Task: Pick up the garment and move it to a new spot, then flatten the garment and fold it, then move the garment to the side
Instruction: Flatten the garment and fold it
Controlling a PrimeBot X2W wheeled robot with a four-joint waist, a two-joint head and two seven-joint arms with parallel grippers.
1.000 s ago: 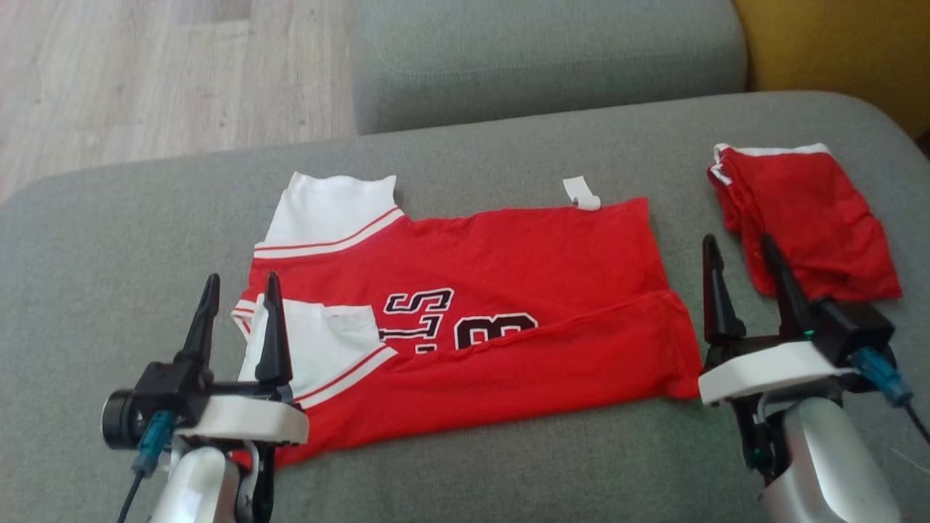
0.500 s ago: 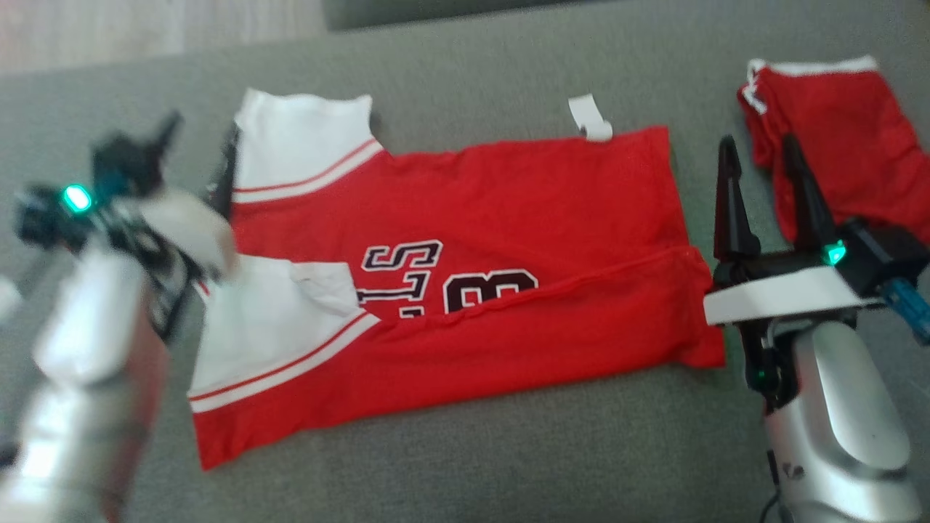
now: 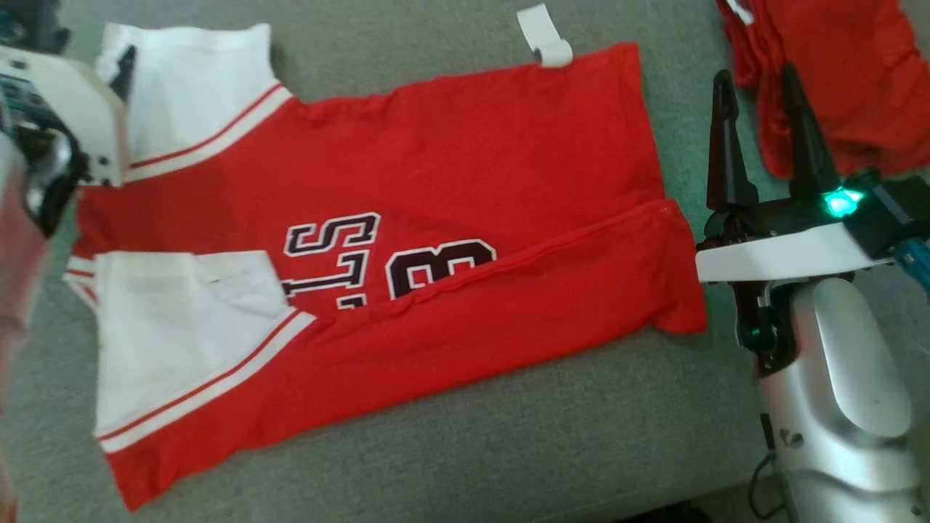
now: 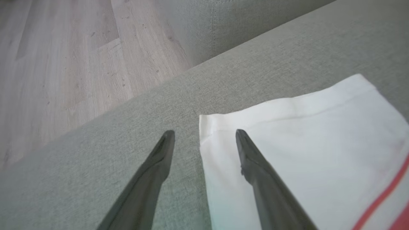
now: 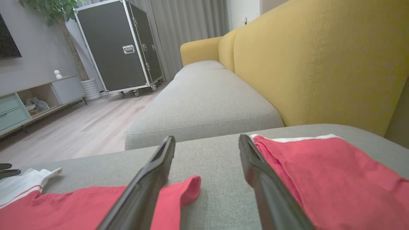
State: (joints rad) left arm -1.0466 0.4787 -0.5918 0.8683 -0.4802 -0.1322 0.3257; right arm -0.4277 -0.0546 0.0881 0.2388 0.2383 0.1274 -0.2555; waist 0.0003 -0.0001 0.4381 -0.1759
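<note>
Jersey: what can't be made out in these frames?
Jersey lettering: head view, lower part hidden under the folded-over red flap.
Second red garment: head view, cut off by the top edge.
Left tool: left wrist view, whether its fingers touch the white sleeve is unclear.

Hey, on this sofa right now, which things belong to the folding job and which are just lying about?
Job: red-and-white jersey, partly folded on the grey cushion; left gripper, open at its white sleeve; right gripper, open beside its hem.
Lying about: second red garment, bunched at the cushion's right; black wheeled case; yellow sofa back.
</note>
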